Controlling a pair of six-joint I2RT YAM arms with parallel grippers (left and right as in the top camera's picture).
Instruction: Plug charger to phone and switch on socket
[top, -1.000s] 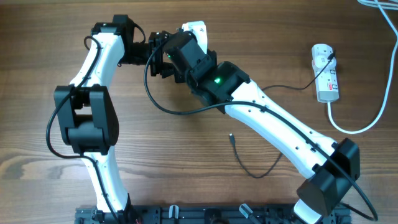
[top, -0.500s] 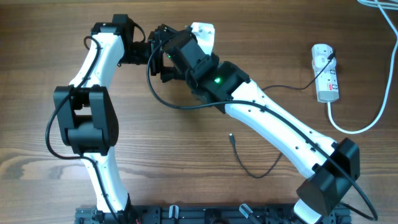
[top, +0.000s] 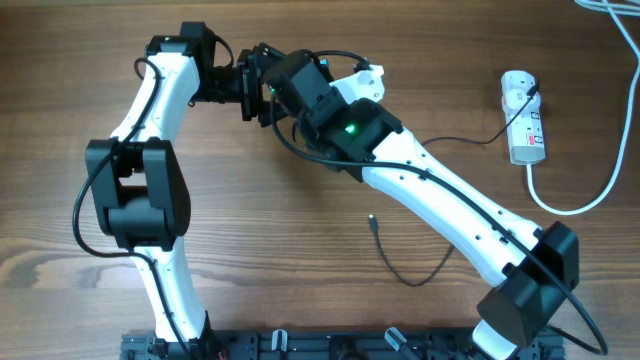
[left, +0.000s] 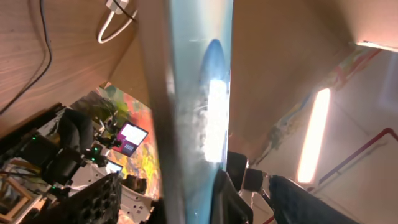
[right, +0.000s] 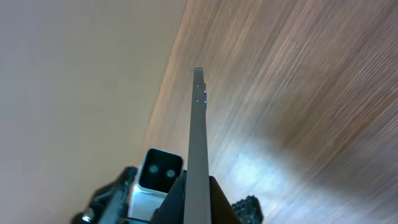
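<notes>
A: Where is the phone (right: 198, 134)?
B: Edge-on in the right gripper (right: 198, 198), which is clamped on its near end, above the table (top: 300, 250).
A: The left gripper (top: 250, 92)?
B: Close against the phone; its grip I cannot tell. The charger (top: 372, 223) lies well apart
</notes>
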